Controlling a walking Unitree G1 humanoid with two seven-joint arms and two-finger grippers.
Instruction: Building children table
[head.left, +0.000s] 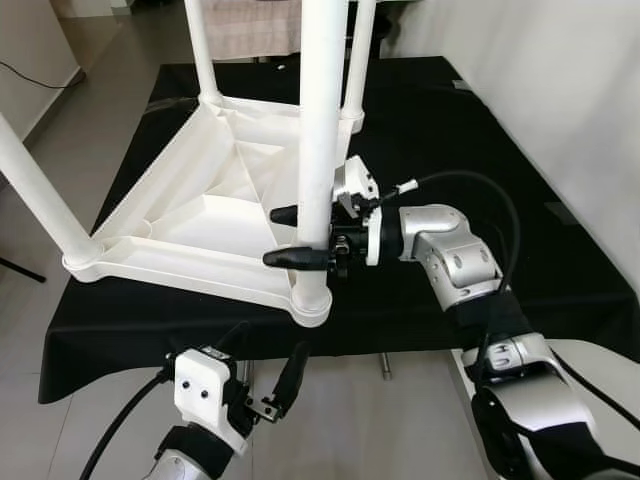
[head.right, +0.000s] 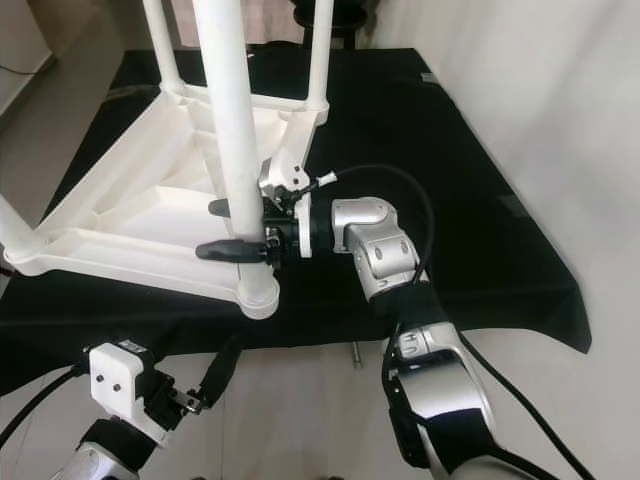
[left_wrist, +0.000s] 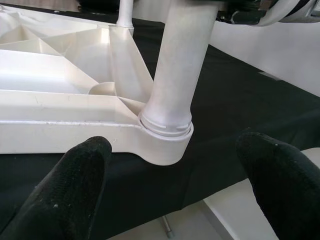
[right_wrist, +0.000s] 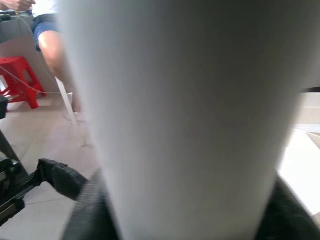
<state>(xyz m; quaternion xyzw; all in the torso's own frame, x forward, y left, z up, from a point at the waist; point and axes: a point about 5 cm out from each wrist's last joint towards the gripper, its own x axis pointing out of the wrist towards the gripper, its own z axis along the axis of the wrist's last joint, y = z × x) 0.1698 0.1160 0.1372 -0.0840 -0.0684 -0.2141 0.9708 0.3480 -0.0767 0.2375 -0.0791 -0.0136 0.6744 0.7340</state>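
While the white tabletop (head.left: 190, 215) lies upside down on the black-draped surface (head.left: 520, 210), we hold its near leg (head.left: 320, 130) with our right gripper (head.left: 300, 236). That leg stands upright in the corner socket (head.left: 312, 300) nearest us, at the surface's front edge. Our right arm (head.left: 455, 255) reaches in from the right, forearm bent at the elbow and wrist level, so the two black fingers (head.left: 295, 258) lie horizontal, one in front of the leg and one behind it, jaws pinching the leg a little above the socket. In the right wrist view the leg's white shaft (right_wrist: 185, 115) sits close against the camera, with a person's legs (right_wrist: 55, 55) and a red stool (right_wrist: 20, 80) on the floor beyond.

Our left gripper (head.left: 268, 385) hangs low, below the surface's front edge, pointing level toward the socket, touching nothing. Its jaws are spread wide, as the left wrist view shows, the fingertips (left_wrist: 75, 185) framing the socket (left_wrist: 165, 137) from a short way off.

Three more legs (head.left: 200, 50) rise from the other corners.
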